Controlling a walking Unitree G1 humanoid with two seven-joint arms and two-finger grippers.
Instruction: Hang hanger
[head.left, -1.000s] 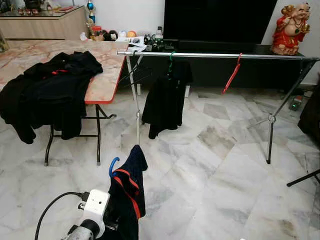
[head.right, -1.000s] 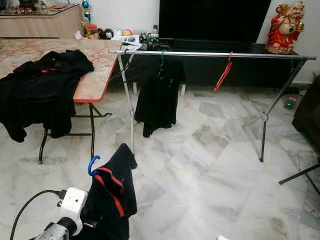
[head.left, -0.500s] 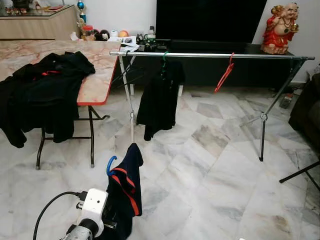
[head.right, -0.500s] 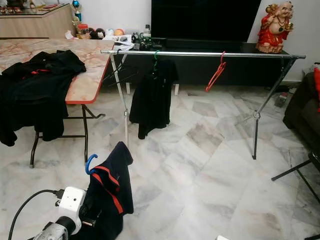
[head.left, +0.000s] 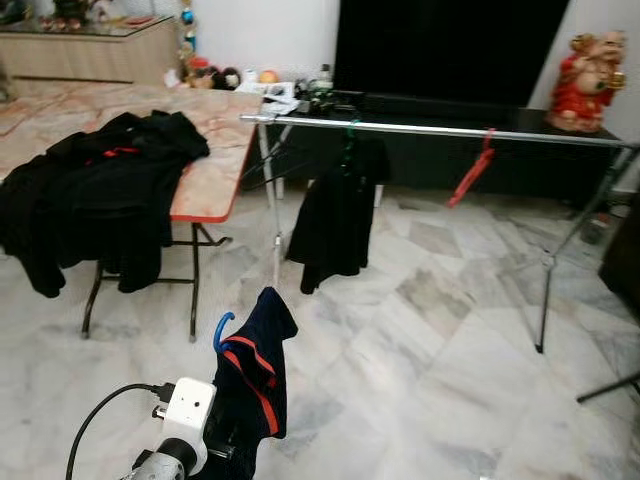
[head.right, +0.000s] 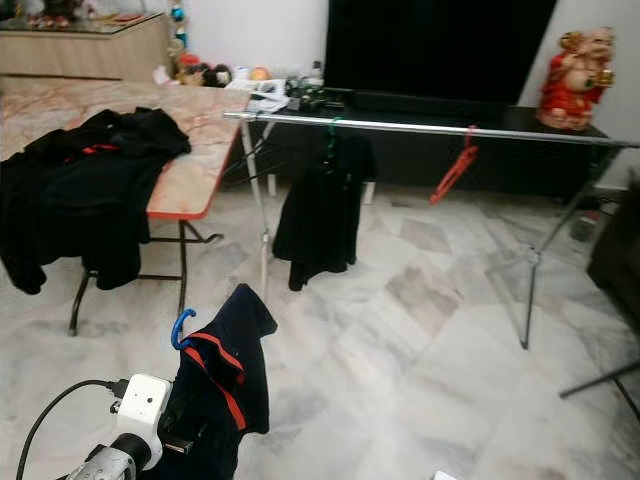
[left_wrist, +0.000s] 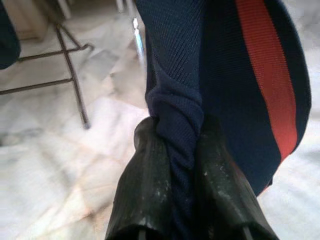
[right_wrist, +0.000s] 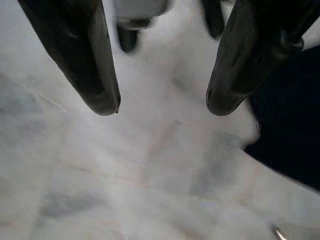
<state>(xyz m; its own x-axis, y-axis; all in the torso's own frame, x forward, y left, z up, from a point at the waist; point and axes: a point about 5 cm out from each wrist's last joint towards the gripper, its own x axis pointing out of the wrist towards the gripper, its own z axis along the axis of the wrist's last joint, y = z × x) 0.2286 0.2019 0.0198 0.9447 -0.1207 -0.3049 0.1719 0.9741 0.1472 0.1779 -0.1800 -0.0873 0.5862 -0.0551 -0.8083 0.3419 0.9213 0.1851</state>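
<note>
Meanwhile the navy garment (head.left: 255, 375) on its blue hanger (head.left: 222, 331) is kept pinched in the closed left hand (left_wrist: 182, 150), the rail (head.left: 440, 129) now viewed slightly shifted, hanging judged still ahead.

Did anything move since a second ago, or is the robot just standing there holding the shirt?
The camera and both grippers shifted a little. The left gripper still pinches the navy shirt on its blue hanger. The right gripper stays open over the floor. The rail, black shirt and red hanger haven't moved.
</note>
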